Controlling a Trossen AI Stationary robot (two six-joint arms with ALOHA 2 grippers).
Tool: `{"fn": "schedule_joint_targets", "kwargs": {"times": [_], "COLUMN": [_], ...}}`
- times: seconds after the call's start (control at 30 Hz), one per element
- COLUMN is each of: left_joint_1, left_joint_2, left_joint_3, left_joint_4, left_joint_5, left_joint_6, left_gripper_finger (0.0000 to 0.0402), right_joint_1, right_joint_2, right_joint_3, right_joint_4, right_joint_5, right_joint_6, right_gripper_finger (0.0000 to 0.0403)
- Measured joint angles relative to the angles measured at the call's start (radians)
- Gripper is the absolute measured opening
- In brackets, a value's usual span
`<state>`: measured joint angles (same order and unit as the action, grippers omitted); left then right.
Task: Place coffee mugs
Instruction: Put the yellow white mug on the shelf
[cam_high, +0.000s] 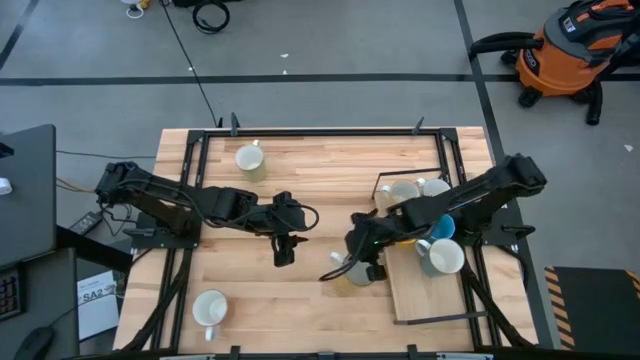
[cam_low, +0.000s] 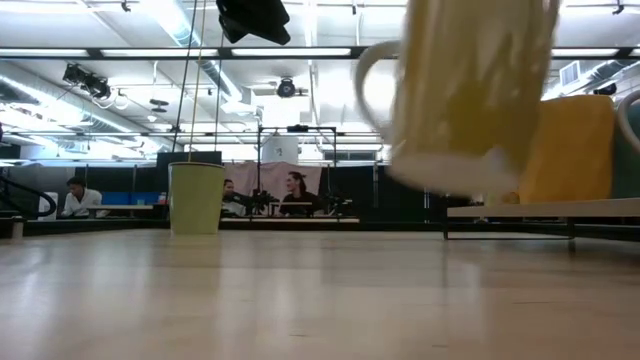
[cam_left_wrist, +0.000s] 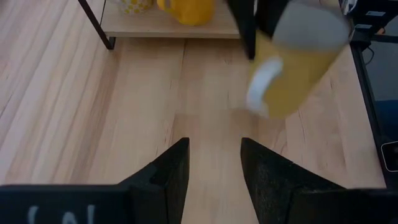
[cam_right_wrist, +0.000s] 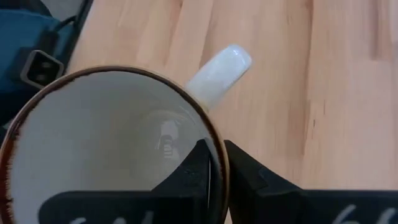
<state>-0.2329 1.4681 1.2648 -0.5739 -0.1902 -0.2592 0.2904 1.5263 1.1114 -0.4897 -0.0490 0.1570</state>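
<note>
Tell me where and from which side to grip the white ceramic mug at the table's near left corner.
Pinch the rim wall of the white ceramic mug from straight above, on the side away from its handle. It stands upright with its mouth open to the top, and its handle points toward the near edge, so the far rim arc is free.

light: bright, overhead strips | shadows: soft | blur: lifted mug (cam_low: 470, 95) smeared | glare: faint
</note>
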Motion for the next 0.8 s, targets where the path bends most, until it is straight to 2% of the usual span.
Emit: {"fn": "schedule_joint_targets", "kwargs": {"times": [0.17,0.4,0.6,0.8], "left_joint_1": [0.000,0.000,0.000,0.000], "left_joint_2": [0.000,0.000,0.000,0.000], "left_joint_3": [0.000,0.000,0.000,0.000], "left_joint_4": [0.000,0.001,0.002,0.022], "left_joint_5": [0.000,-0.001,-0.001,-0.001], "left_joint_6": [0.000,0.000,0.000,0.000], "left_gripper_finger": [0.0151,0.0151,0.0151,0.0151], "right_joint_1": [0.047,0.186,0.332,0.445], "right_joint_2": [-0.153,-0.317,-0.371,-0.369], "right_joint_3": [0.001,0.001,0.001,0.001], "right_joint_4": [-0.127,-0.259,-0.425,-0.568], "right_joint_5": [0.004,0.034,0.137,0.177], "right_joint_6": [0.113,0.214,0.334,0.455], "right_gripper_finger": [0.0036,0.0036,0.0036,0.0036]}}
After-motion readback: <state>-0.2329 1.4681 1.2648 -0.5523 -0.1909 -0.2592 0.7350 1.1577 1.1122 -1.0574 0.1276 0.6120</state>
